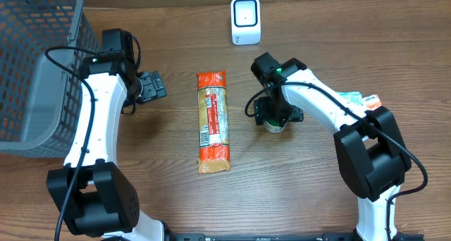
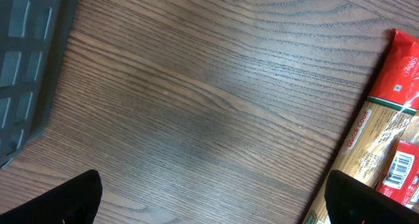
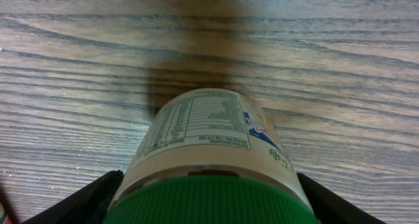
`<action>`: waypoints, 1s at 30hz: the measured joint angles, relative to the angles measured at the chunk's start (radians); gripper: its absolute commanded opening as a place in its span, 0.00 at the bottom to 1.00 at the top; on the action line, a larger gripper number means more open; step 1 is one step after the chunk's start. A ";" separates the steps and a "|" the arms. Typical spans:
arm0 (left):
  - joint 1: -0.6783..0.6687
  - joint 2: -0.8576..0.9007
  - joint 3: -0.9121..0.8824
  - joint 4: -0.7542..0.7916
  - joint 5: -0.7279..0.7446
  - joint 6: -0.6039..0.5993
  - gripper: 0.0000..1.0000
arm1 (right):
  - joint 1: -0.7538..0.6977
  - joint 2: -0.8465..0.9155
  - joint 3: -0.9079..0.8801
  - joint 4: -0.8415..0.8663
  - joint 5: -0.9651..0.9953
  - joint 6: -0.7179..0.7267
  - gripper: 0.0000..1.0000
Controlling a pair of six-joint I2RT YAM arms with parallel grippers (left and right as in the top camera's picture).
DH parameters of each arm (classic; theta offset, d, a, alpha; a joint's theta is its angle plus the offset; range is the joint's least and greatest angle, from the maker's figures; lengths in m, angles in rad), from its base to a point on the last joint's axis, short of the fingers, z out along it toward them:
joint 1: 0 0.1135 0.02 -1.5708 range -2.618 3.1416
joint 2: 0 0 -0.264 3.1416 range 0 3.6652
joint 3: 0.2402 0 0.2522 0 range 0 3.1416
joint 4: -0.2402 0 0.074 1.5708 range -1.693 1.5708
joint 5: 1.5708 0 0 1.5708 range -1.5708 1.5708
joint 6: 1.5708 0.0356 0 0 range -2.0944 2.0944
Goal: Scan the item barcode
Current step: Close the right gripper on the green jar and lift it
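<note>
A pale jar [image 3: 203, 129] with a green ribbed lid [image 3: 209, 201] and a printed label stands on the wooden table. My right gripper [image 3: 209, 198] is shut on it, a black finger pressed to each side just under the lid. From overhead the jar [image 1: 275, 126] shows only partly beneath the right gripper [image 1: 276, 118]. The white barcode scanner [image 1: 245, 20] stands at the table's far edge. My left gripper [image 1: 151, 86] hangs open over bare wood with nothing between its fingertips [image 2: 72, 201]. I see no barcode on the jar's visible side.
A long red and tan pasta packet [image 1: 213, 121] lies between the arms, with its barcode label [image 2: 398, 168] at the left wrist view's right edge. A grey mesh basket [image 1: 42, 65] fills the far left. Another packet [image 1: 359, 99] lies behind the right arm.
</note>
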 measured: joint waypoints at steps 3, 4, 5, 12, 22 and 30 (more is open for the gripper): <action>0.000 0.000 0.000 0.000 0.000 0.000 1.00 | 0.000 0.000 0.000 0.002 0.000 0.000 0.80; 0.000 0.000 0.000 0.000 0.000 0.000 1.00 | 0.000 0.000 0.000 0.005 0.000 0.000 0.79; 0.000 0.000 0.000 0.000 0.000 0.000 1.00 | 0.000 0.000 0.000 0.011 0.000 0.001 0.78; 0.000 0.000 0.000 0.000 0.000 0.000 1.00 | 0.000 0.000 0.000 0.022 0.001 0.003 0.78; 0.000 0.000 0.000 0.000 0.000 0.000 1.00 | 0.000 0.000 0.000 0.020 0.000 0.003 0.78; 0.000 0.000 0.000 0.000 0.000 0.000 1.00 | 0.000 0.000 0.000 0.020 0.000 0.016 0.79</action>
